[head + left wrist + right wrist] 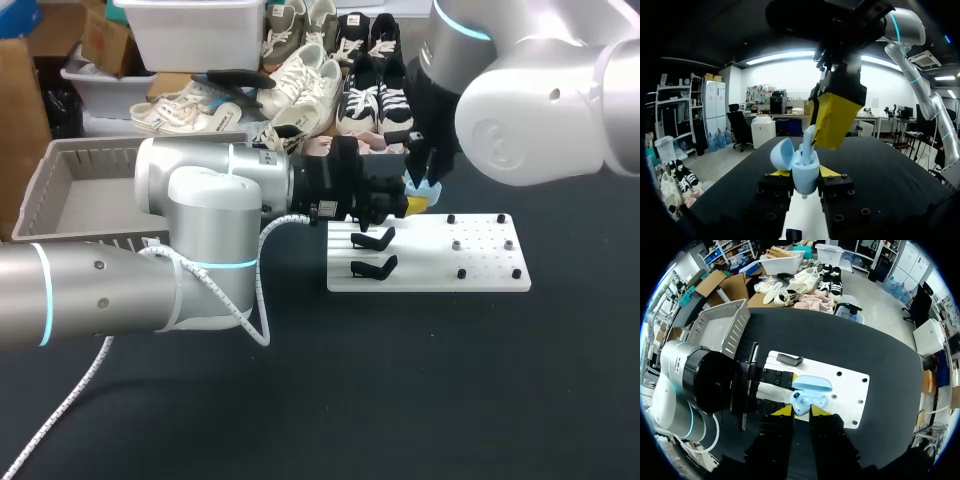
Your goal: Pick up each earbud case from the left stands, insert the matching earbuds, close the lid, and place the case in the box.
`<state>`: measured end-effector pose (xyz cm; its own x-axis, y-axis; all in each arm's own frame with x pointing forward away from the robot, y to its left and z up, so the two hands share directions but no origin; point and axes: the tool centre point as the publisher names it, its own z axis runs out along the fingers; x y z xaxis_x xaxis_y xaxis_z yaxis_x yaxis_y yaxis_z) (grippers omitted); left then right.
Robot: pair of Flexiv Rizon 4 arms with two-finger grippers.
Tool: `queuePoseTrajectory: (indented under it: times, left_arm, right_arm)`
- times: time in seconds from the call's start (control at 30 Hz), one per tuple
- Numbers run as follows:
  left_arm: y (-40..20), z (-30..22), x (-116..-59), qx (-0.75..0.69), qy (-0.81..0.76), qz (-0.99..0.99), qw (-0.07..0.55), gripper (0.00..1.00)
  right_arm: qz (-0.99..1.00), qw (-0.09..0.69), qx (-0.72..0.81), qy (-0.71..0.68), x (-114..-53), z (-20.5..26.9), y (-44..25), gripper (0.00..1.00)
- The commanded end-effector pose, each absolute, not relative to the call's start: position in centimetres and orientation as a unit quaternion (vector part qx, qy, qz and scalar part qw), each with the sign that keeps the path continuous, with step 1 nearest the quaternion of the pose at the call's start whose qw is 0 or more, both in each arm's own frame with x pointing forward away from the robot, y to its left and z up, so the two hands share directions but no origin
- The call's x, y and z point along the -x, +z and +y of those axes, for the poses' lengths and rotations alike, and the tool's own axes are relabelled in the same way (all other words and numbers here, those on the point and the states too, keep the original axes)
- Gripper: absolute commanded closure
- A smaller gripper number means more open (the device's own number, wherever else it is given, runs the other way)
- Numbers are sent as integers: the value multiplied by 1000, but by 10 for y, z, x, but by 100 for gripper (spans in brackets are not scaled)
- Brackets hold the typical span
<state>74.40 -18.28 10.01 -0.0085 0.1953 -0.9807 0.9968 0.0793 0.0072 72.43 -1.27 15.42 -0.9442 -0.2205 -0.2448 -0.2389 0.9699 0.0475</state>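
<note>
Basket (50, 190): it sits far left on the table, well apart from the work; we see no case in the part that shows.
Left gripper (805, 176): it is clamped on the earbud case (806, 165) from two sides, above the white board (480, 275).
Case: its lid (782, 153) is swung open and its mouth faces our right gripper (801, 412).
Case contents: the earbud (808, 139) stands in one well; we cannot tell about the other.
Right gripper: it is directly above the case and pinches the earbud's upper end.
Key relation: the earbud's long axis lines up with the well, so we judge seating needs a straight push.
Board: two black stands (372, 240) are bare.
</note>
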Motion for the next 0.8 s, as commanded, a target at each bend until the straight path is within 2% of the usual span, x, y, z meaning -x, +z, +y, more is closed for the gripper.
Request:
queuePoseTrajectory:
  times: [0.03,0.8]
  left_arm:
    - [100,-183,-743,-525,-428,566,470,100]
    - [100,-183,-743,-525,-428,566,470,100]
  right_arm:
    - [985,125,116,37,-718,-13,156,100]
    - [985,127,112,38,-722,-9,158,100]
